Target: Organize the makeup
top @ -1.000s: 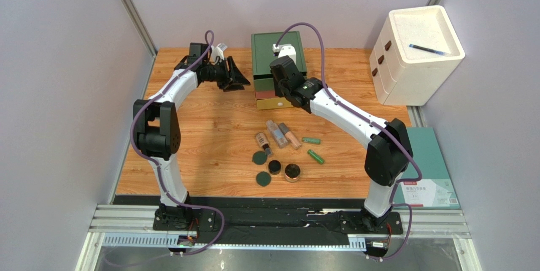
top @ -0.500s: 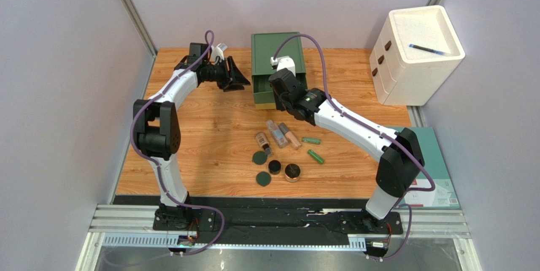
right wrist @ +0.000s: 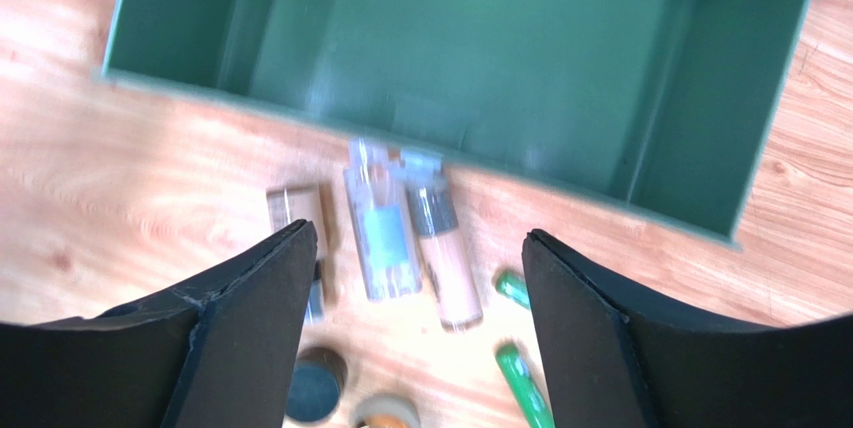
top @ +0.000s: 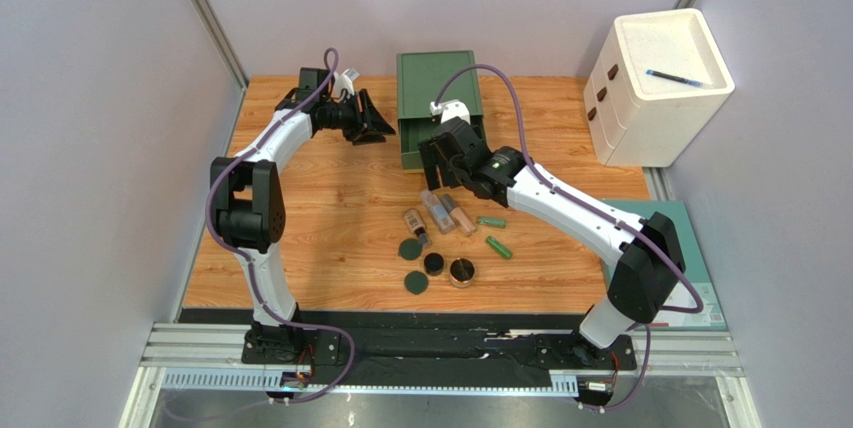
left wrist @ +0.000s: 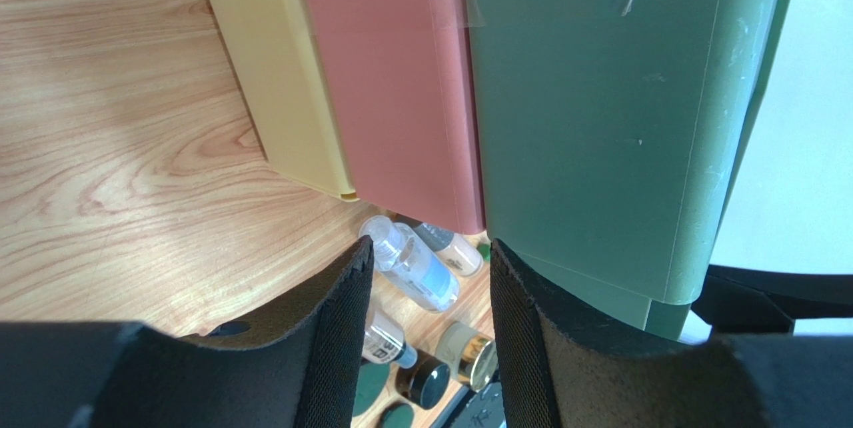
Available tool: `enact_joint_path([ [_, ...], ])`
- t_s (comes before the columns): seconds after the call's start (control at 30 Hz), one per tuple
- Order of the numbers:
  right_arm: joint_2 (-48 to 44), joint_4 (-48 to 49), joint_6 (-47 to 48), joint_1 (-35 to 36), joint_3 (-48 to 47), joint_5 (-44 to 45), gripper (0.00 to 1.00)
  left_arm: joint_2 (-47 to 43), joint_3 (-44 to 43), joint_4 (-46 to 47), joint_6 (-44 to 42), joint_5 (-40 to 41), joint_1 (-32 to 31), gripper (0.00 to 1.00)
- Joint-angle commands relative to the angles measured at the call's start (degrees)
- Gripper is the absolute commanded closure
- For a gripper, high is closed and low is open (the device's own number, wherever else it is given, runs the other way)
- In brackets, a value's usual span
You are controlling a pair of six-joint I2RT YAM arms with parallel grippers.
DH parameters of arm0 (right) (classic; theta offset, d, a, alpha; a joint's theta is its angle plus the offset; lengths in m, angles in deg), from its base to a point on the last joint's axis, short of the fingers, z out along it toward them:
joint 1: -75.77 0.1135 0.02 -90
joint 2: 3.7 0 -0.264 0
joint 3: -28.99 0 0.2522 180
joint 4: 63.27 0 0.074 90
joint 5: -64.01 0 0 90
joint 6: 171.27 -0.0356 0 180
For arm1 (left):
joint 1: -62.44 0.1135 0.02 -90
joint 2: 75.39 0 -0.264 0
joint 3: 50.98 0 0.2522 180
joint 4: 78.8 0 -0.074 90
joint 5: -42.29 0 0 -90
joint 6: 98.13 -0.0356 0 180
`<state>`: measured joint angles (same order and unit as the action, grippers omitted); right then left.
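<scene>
Overhead, the makeup lies clustered on the wooden table (top: 320, 198), just in front of the green plastic drawer box (top: 437, 76): three clear and beige tubes (top: 439, 211), two green tubes (top: 499, 246) to their right, two dark green round discs (top: 408, 249), a black jar (top: 434, 264) and a gold-rimmed round compact (top: 462, 271). The right gripper (top: 438, 166) hangs over the front edge of the box's open green drawer (top: 410, 145); the left gripper (top: 372, 120) sits beside the box's left side.

From the left wrist, that gripper's black fingers (left wrist: 335, 318) are spread with nothing between them, facing the box's yellow, red and green layers.

From the right wrist, the fingers (right wrist: 250, 318) stand wide apart and empty above the tubes, which lie just outside the drawer's front wall.
</scene>
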<state>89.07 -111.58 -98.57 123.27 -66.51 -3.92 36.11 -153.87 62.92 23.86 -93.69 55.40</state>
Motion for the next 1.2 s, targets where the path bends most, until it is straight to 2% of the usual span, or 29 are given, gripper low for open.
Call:
enact_joint_path([
  [0.0,-5.8,-2.4,4.0,0.7,2.7,-4.2,0.22,-2.5,-0.4,0.1,-1.8,-0.3,0.1,0.47],
  [0.2,-10.7,-7.7,7.7,3.9,8.9,-7.0,0.22,-2.0,0.1,-0.2,-2.3,0.0,0.2,0.47],
  [0.33,-12.1,-8.5,7.6,5.0,14.4,-12.2,0.22,-1.9,0.6,-0.4,-2.8,0.1,0.1,0.47],
  [0.5,-9.2,-7.5,7.5,7.2,16.7,-7.7,0.24,-1.9,1.3,-0.6,-3.3,0.2,0.1,0.47],
  [0.67,-6.3,0.4,8.0,7.3,20.0,-0.9,0.25,-2.0,2.0,-1.9,-4.6,0.4,0.0,0.47],
  [0.9,-1.4,9.1,10.2,7.3,21.5,-0.2,0.28,-2.6,3.6,-2.5,-5.6,0.6,0.1,0.47],
  [1.17,-1.4,6.9,10.2,7.3,15.6,-7.3,0.33,-3.6,4.1,-4.0,-7.4,2.1,0.1,0.46],
])
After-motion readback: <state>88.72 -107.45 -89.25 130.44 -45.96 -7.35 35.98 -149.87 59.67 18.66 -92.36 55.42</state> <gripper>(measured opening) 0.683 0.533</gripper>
